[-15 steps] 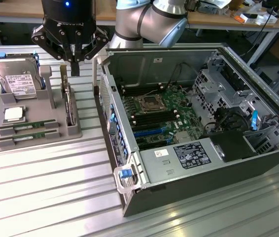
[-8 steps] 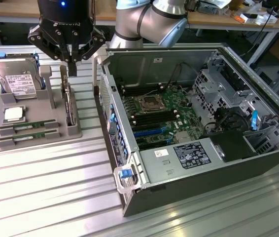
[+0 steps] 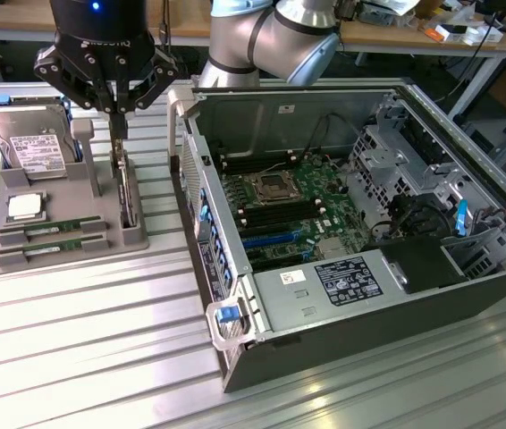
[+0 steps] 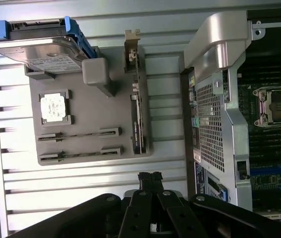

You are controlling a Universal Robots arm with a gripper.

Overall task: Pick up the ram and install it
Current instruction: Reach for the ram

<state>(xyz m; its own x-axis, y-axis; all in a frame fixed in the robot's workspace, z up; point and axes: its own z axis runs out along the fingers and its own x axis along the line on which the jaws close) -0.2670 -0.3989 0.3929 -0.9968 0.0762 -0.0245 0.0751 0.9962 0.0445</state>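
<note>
Exterior view is showing, at its left, a grey holder (image 3: 67, 201) sitting on the slatted tabletop (image 3: 83, 357). The holder is carrying a hard drive (image 3: 28, 147) at the back and a processor (image 3: 25, 206) in front of it. Nearest the camera, the ram (image 3: 54, 226) is resting in its slot, with a second stick (image 3: 54, 245) just beside it.

Moving right, the gripper (image 3: 118, 132) is hanging clenched and empty over the holder's right edge. It is sitting above an upright expansion card (image 3: 126, 192) and apart from the ram. Further right, the open computer case (image 3: 324, 349) is lying on its side, with the memory slots (image 3: 280, 210) exposed.

Several risks are looming, by my judgement:
- With the gripper closed, a descent would be pressing on a board rather than taking it.
- Hanging where it is, the gripper could be catching the card instead of the ram.
- With the two sticks lying so close together, a finger could be knocking the neighbour.

The ram is standing on edge, its long axis running across the exterior view from left to right. One end is pointing toward the case, and the line is roughly matching the run of the memory slots.
</note>
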